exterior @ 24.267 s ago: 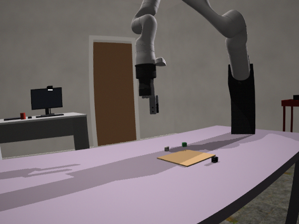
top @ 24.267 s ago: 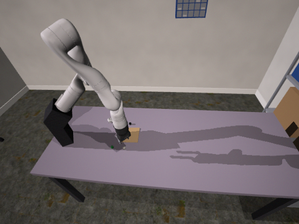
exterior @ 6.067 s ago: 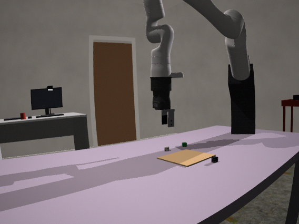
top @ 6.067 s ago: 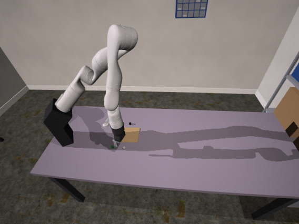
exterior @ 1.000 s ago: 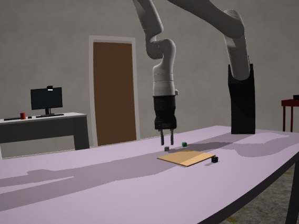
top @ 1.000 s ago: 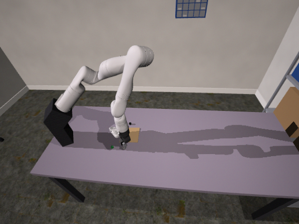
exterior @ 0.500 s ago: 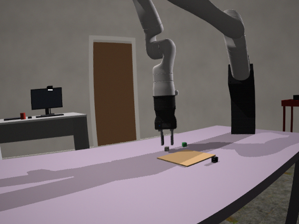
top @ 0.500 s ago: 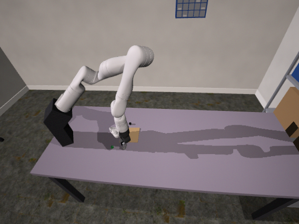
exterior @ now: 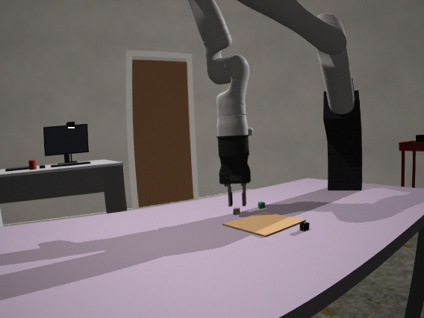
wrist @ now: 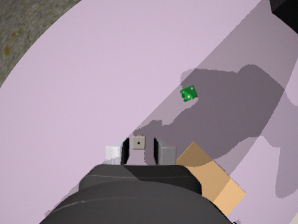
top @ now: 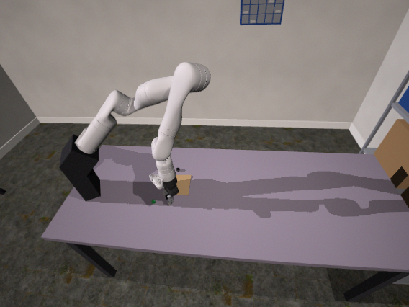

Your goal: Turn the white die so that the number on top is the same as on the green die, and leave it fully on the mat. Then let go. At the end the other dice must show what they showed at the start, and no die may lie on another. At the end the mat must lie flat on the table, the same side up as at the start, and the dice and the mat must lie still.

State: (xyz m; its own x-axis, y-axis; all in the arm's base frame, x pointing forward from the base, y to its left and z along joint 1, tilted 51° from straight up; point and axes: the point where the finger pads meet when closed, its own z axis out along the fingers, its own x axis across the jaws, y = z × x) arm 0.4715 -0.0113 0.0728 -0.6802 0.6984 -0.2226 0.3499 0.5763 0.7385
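While the arm reached down over the lilac table (exterior: 149,261), the gripper (exterior: 237,201) hung vertical just above the white die (exterior: 236,211), fingertips short of the table surface and not touching the die. Fingers stood partly apart, about mid-range, with nothing between them. In the wrist view the white die (wrist: 137,141) showed in the gap between the two fingers, lying on bare table top, in shadow, one pip visible on its upper face.

The white die sat off the tan mat (exterior: 266,223), just beside the mat's far corner. The mat lay flat on the table. The green die (exterior: 261,204) rested on the table near the white die, also off the mat, towards the arm's black pedestal (exterior: 343,149); its top number too small to read. The black die (exterior: 304,225) lay on the table just beside the mat's opposite edge, apart from the other two. No die lay on another.
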